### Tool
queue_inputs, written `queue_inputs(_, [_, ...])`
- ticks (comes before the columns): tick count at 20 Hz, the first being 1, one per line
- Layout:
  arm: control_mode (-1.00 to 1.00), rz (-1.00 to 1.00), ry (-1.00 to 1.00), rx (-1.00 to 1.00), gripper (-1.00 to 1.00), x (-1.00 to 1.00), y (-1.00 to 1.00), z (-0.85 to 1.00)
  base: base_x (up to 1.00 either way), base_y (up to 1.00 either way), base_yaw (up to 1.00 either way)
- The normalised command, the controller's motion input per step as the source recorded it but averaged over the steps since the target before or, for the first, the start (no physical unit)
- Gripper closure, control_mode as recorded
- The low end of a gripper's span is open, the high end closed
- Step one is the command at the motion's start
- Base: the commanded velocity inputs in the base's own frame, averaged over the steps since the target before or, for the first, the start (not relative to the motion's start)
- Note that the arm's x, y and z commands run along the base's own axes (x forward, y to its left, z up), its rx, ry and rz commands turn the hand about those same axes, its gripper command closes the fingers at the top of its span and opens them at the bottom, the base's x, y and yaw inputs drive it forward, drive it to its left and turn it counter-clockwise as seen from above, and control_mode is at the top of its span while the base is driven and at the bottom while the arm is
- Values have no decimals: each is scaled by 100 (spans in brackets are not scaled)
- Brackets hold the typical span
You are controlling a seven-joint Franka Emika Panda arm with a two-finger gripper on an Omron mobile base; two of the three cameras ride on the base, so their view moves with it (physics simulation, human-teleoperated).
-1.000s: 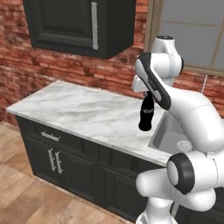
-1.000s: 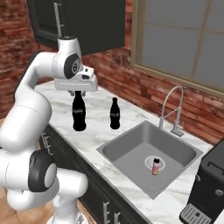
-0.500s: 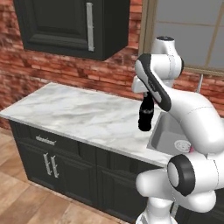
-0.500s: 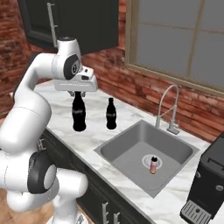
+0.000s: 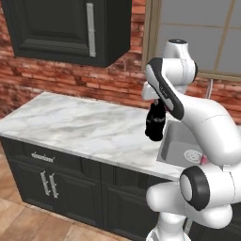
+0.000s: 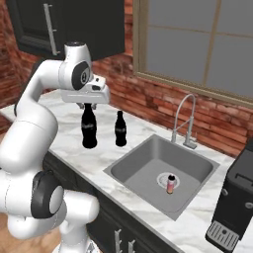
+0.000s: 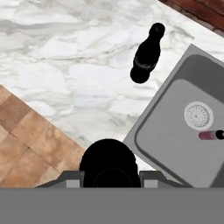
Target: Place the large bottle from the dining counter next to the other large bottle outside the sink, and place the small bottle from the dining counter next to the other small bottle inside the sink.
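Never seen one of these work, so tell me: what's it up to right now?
Claw shut on large bottle, carried over counter left of sink. Other large bottle stands beside it. Small pink bottle in basin. Nothing in the way.

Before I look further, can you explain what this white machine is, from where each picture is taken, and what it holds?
It is a white robot arm on a base that can drive, in a rendered kitchen. Two pictures come from cameras on the base, behind the arm to its left and right. The third comes from a camera on the hand, looking down along the gripper.

The gripper is shut on the neck of a large bottle, tall and black. In the right base view it hangs over the counter, beside the other large bottle, which stands left of the sink. Whether its base touches the marble I cannot tell. In the sink, by the drain, stands a small pink bottle.
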Motion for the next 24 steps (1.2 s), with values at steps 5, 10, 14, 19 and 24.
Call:
queue_inputs(5, [100,0,0,0,100,0,0,0,15,37,-2])
queue_inputs(10, [-100,-1,-3,-6,100,7,27,-1,2,8,0])
queue_inputs(14, [-100,-2,-5,-9,100,11,40,0,0,0,0])
queue_inputs(19, [-100,-3,-3,-4,100,16,21,-13,0,0,0])
queue_inputs(24, [-100,-4,-1,0,100,19,3,-28,0,0,0])
